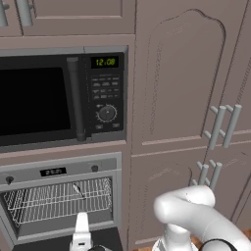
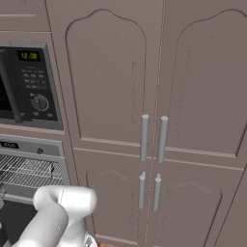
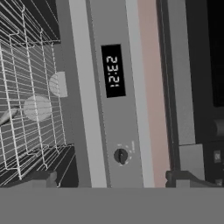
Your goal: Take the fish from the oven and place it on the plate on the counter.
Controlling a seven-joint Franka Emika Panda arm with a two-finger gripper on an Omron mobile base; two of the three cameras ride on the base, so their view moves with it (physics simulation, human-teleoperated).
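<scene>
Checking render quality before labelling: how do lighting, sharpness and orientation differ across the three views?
Left base view: even, shadowless light, microwave clock legible. Right base view: flat light, cabinet handles soft-edged. Hand view: rolled sideways, oven display reads on its side, wire rack crisp.

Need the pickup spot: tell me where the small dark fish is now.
In the left base view, the small slender dark fish lies on the wire rack inside the open oven, right of centre, below the black microwave.
</scene>
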